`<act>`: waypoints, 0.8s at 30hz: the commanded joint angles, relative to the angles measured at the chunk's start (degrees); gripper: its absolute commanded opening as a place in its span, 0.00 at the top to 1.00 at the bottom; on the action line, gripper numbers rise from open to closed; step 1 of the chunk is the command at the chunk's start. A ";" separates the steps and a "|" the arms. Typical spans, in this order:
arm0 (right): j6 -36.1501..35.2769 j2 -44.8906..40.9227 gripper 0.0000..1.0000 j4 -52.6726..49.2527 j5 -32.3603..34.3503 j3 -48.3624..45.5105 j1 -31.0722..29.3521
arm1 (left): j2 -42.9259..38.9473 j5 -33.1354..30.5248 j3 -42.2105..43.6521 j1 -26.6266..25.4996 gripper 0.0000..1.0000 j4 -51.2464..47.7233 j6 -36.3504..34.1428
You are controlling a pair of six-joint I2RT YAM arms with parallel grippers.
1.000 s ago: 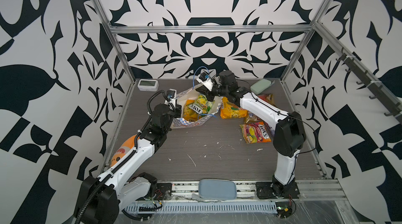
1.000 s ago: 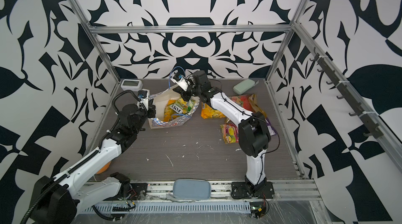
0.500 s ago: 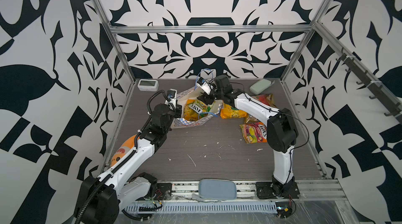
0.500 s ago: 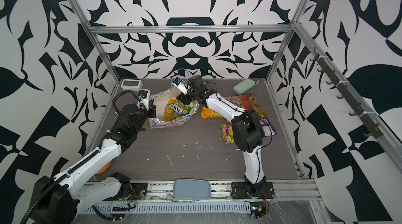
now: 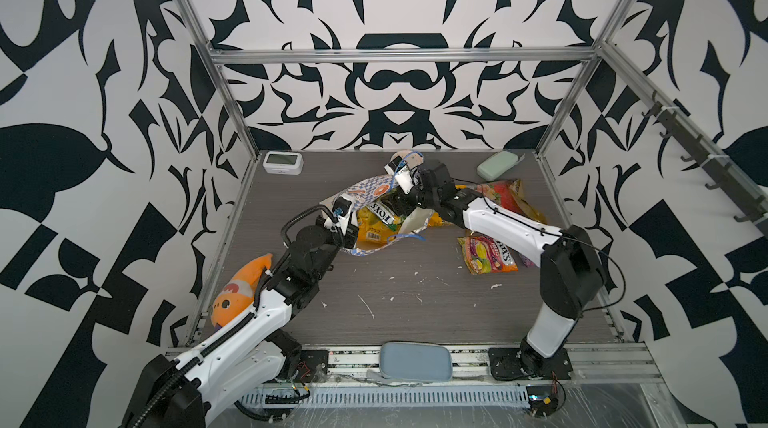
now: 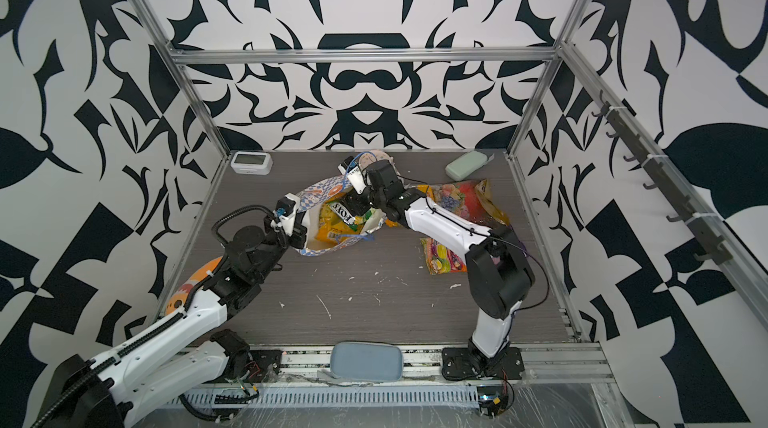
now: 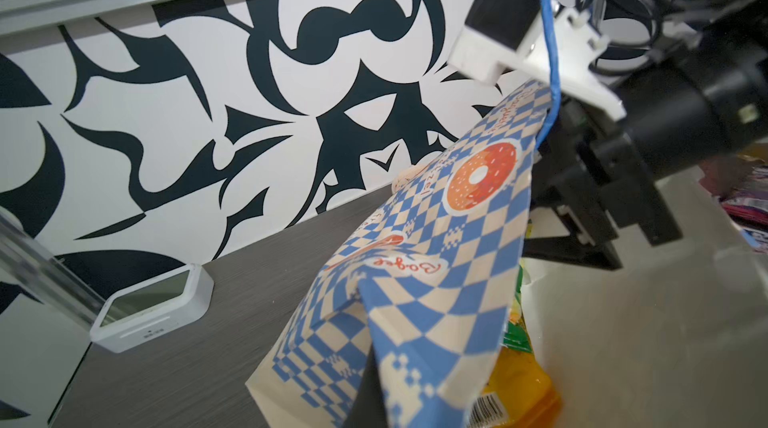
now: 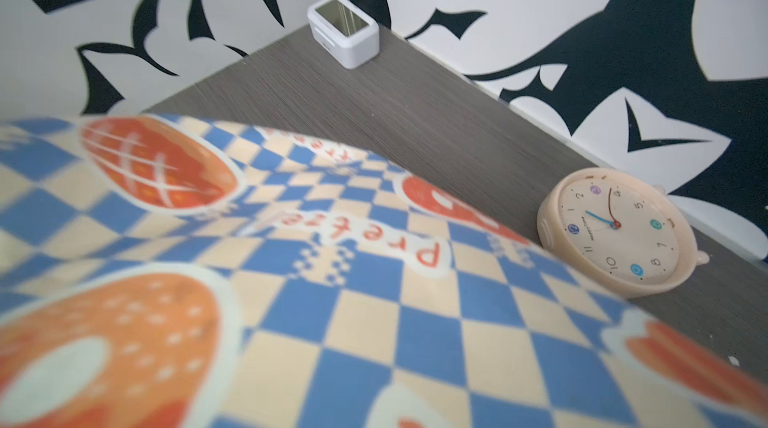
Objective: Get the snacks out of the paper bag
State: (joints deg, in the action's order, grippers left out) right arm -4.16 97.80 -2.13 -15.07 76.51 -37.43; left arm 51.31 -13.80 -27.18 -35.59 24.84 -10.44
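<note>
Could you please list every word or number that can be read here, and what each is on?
"FOX'S": green-yellow packet in the bag.
"FOX'S": pink-orange packet.
"Pretze", then blurred: bag, right wrist view.
"Bage", then folded away: bag, left wrist view.
"2, 4, 5, 7, 8, 10, 11": clock.
Too small to read: barcode digits, clock's brand.

Both arms pair white shells on the long links with black joint housings. The left arm [image 5: 266,313], at 7 o'clock in both top views, carries a ribbed black cable conduit [image 5: 291,222]. The right arm [image 5: 503,224], at 5 o'clock on a black base plate [image 5: 507,359], trails black wires [image 5: 622,280]. The blocky black right pincer [image 5: 397,206] wears a white camera bracket [image 7: 573,51] holding a black cube camera [image 7: 503,5].
</note>
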 commanded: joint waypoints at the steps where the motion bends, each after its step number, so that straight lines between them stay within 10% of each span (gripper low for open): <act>1: 0.14 -6.82 0.28 2.49 -4.51 -2.30 -1.18 | -1.77 2.18 1.25 -1.37 1.00 5.50 -1.46; 11: 6.79 -22.21 0.34 1.94 -4.69 -13.60 -2.29 | -3.04 -2.01 1.87 -5.03 1.00 0.39 -1.79; 24: 8.89 -18.88 0.48 -2.81 10.34 -19.04 -6.08 | -2.13 -2.49 1.80 -5.10 1.00 2.49 -1.87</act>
State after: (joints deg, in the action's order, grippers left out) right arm 2.37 79.42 -6.52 -9.87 58.11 -43.29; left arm 49.84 -15.62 -25.30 -40.51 25.47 -11.92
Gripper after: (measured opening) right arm 0.522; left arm 0.037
